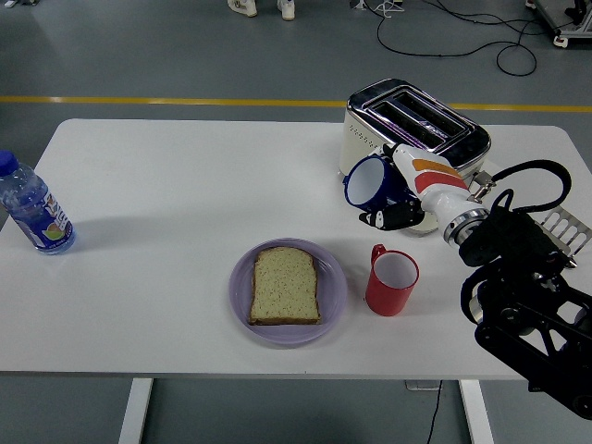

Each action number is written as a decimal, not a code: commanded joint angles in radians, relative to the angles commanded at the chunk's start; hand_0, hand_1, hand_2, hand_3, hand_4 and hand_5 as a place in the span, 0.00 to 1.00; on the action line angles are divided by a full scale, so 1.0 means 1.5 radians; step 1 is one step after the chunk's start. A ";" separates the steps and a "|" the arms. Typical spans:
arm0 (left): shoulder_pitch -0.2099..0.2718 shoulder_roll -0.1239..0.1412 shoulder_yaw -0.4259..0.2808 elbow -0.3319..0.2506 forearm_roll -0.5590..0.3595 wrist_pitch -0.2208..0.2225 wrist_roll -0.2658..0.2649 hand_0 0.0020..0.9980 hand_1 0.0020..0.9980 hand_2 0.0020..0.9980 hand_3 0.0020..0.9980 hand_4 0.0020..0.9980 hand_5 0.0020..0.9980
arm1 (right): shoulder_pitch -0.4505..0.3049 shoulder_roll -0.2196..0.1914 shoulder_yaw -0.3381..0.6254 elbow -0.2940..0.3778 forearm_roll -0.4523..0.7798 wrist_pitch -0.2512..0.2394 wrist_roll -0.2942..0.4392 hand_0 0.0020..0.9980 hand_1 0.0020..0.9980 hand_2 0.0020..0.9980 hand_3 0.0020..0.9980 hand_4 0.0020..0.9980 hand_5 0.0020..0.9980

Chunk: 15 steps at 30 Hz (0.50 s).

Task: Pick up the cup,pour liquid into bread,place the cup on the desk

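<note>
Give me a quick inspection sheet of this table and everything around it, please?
Surface: white table, looks clean.
Job's things: blue cup held tilted above the table; bread slice on a purple plate.
Clutter: red mug beside the plate; toaster behind; water bottle at the left edge.
Hands: right hand grasps the blue cup; left hand not seen.
Cables: black cables on the floor beyond the table.
Surroundings: grey floor with a yellow line; shoes at the top edge.
</note>
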 joint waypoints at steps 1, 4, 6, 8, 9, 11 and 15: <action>0.000 0.000 0.000 0.000 0.000 0.000 0.000 0.65 0.61 0.59 0.53 0.29 0.76 | 0.007 0.003 -0.010 -0.003 -0.004 0.004 0.000 0.42 0.41 0.58 0.55 0.66 0.00; 0.001 0.000 0.001 0.000 -0.001 0.000 0.000 0.65 0.61 0.59 0.53 0.29 0.76 | 0.030 0.015 -0.048 -0.016 -0.017 0.014 0.000 0.42 0.40 0.57 0.55 0.66 0.00; 0.000 0.000 0.001 0.000 0.000 0.000 0.000 0.65 0.61 0.59 0.53 0.29 0.76 | 0.044 0.022 -0.072 -0.024 -0.038 0.023 0.000 0.42 0.40 0.57 0.55 0.66 0.00; 0.000 0.001 0.000 0.000 0.000 0.001 0.000 0.65 0.60 0.59 0.53 0.29 0.76 | 0.054 0.025 -0.092 -0.028 -0.063 0.027 0.000 0.42 0.40 0.57 0.55 0.64 0.00; 0.000 0.001 0.000 0.000 -0.001 0.001 0.000 0.65 0.60 0.59 0.53 0.29 0.76 | 0.062 0.028 -0.106 -0.032 -0.084 0.036 0.000 0.42 0.40 0.57 0.55 0.64 0.00; 0.000 0.001 0.000 0.000 -0.001 0.001 0.000 0.65 0.60 0.59 0.53 0.29 0.76 | 0.076 0.031 -0.127 -0.038 -0.122 0.048 0.000 0.42 0.40 0.57 0.55 0.64 0.00; 0.000 0.001 -0.001 0.000 -0.002 0.001 0.000 0.65 0.60 0.59 0.53 0.30 0.76 | 0.100 0.039 -0.161 -0.049 -0.161 0.062 0.000 0.42 0.40 0.57 0.55 0.64 0.00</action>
